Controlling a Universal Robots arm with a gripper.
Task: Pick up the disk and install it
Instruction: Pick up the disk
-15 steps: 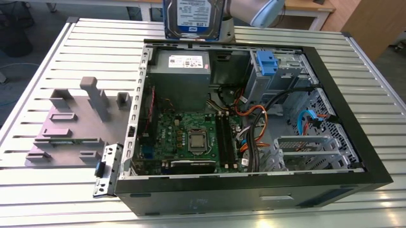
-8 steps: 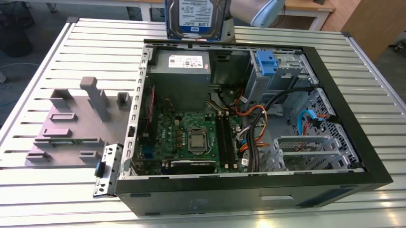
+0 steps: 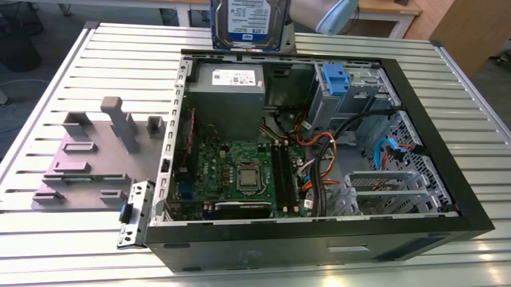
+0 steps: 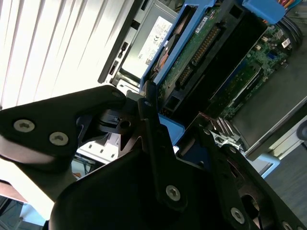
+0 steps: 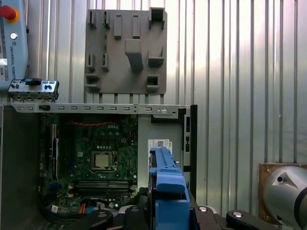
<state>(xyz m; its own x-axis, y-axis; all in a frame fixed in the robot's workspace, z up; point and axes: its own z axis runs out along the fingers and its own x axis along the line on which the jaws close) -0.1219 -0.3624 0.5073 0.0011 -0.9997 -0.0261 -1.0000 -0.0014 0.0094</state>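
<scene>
Holds the disk (image 3: 249, 24) clamped on edge in the gripper (image 4: 176, 110), above the case (image 3: 279, 239) far wall, with the drive cage (image 3: 351, 89) lower, toward the exterior view's right.

**Ribbed metal beneath me**

The table (image 3: 56, 66) under me is slatted silver aluminium, with glare bright along its near slats. Past its far edge lies grey floor (image 3: 88, 15). Wooden furniture (image 3: 467, 30) stands at the exterior view's far right.
</scene>
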